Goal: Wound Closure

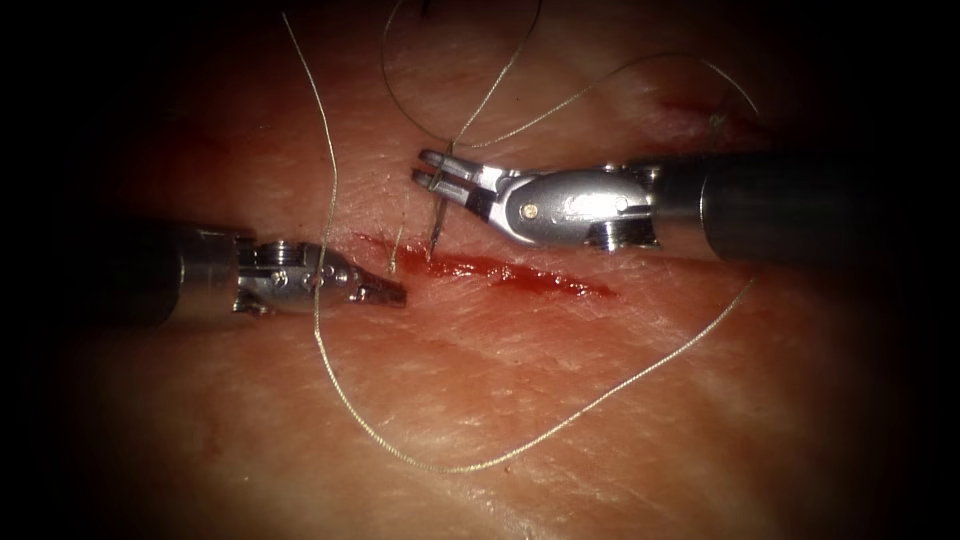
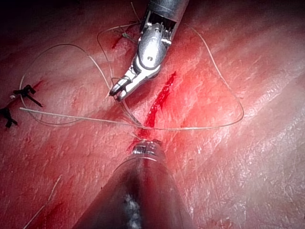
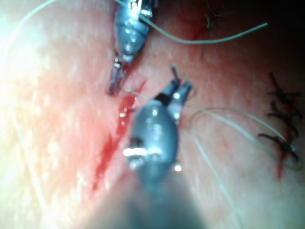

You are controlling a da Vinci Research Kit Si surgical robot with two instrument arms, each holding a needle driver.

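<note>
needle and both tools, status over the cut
Right tool shut on needle, tip down at the cut, upper edge. Left tool shut, holds nothing, at the cut's left end. Thread loops loose across tissue.

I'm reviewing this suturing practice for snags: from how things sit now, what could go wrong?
1. The right tool holds the needle near its upper end, tip at the tissue just above the cut; so far from the tip, it could twist in the jaws.
2. The thread drapes across the left tool, whose jaws look shut on nothing; moving that tool could snag it.
</note>
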